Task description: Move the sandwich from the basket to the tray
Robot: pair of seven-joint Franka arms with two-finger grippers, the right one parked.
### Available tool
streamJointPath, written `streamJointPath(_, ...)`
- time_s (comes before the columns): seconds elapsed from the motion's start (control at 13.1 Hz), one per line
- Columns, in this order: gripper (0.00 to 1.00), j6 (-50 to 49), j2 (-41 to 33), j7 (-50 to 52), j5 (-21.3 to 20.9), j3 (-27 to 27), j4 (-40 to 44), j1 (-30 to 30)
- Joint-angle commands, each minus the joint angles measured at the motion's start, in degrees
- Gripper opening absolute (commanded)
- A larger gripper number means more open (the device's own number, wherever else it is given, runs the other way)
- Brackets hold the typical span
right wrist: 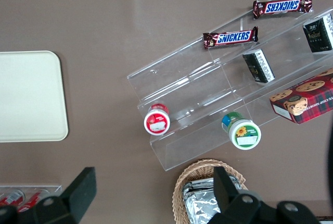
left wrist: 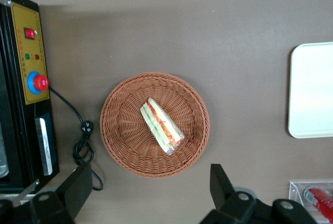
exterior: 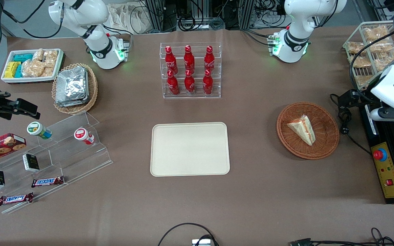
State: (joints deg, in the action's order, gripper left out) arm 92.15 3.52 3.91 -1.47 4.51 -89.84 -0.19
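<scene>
The sandwich (exterior: 302, 129), a pale wedge with red and green filling in clear wrap, lies in the reddish-brown wicker basket (exterior: 323, 147). The left wrist view looks straight down on the sandwich (left wrist: 162, 126) and the basket (left wrist: 122, 146). The cream tray (exterior: 189, 149) lies flat mid-table, beside the basket toward the parked arm's end; its edge shows in the left wrist view (left wrist: 312, 91). My left gripper (exterior: 349, 99) hangs above the table by the basket's rim, toward the working arm's end. It is open and empty, with its fingers (left wrist: 78, 187) spread wide.
A black control box with a red button (exterior: 385, 167) and a loose cable (exterior: 345, 126) lie beside the basket. A clear rack of red bottles (exterior: 190, 70) stands farther from the camera than the tray. A wire basket of snacks (exterior: 371, 48) sits near the working arm's base.
</scene>
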Motion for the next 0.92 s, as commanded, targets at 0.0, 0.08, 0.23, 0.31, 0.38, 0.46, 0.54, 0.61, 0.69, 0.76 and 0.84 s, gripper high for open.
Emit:
streamJointPath(0.0,1.00,4.6,0.3,6.5,-0.1,0.0,-4.8,-0.2)
streamJointPath(0.08,1.00,6.8,-0.2,8.7,-0.1,0.0,-7.7,-0.3)
streamJointPath(0.23,1.00,10.0,-0.6,13.2,0.0,0.0,-12.2,-0.3)
streamJointPath(0.31,1.00,11.8,-1.1,14.9,-0.1,0.0,-14.6,-0.4)
streamJointPath(0.38,1.00,14.3,-2.0,16.4,-0.1,0.0,-17.9,-0.4)
streamJointPath(0.46,1.00,17.2,-3.2,18.0,-0.1,0.0,-21.7,-0.3)
streamJointPath(0.54,1.00,20.4,-4.3,20.5,-0.1,0.0,-25.8,-0.4)
streamJointPath(0.61,1.00,24.2,-5.3,22.8,0.0,0.0,-29.8,-0.4)
streamJointPath(0.69,1.00,27.4,-5.8,24.6,-0.1,0.1,-33.3,-0.5)
streamJointPath(0.76,1.00,30.0,-6.1,26.0,-0.1,0.1,-35.9,-0.5)
streamJointPath(0.84,1.00,31.5,-5.9,27.0,-0.1,0.1,-37.2,-0.5)
